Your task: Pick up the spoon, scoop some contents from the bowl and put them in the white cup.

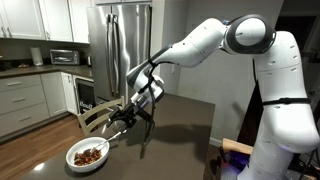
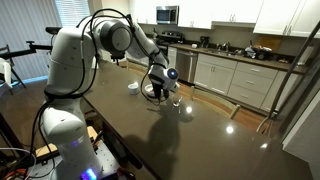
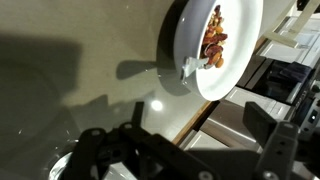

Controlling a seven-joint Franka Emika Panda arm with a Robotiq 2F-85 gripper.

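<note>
**Hand** (image 3: 185, 150): Lower edge of the wrist view. The jaws are spread wide with nothing between them. It hangs over the dark table (image 3: 60, 100), apart from the bowl.

**Bowl** (image 3: 245, 40): White and shallow, upper right of the wrist view, near the table edge.

**Contents** (image 3: 213, 45): Reddish-brown chunks heaped inside the bowl.

**Spoon** (image 3: 189, 68): Pale and slim. It appears to rest at the bowl's lower-left rim, its scoop end toward the pieces. The handle's direction is hard to read.

**White cup** (image 2: 132, 88): Small, on the table just left of the hand in an exterior view.

**Step, as judged:** The approach to the spoon, which is not yet grasped.

**Handling note:**
- Turn the jaws across the handle, not along it.
- Descend over the part that overhangs the rim, so the fingers clear the bowl wall.
- Close gently, since a thin handle may slip or tip the bowl.
- Lift level.
</note>
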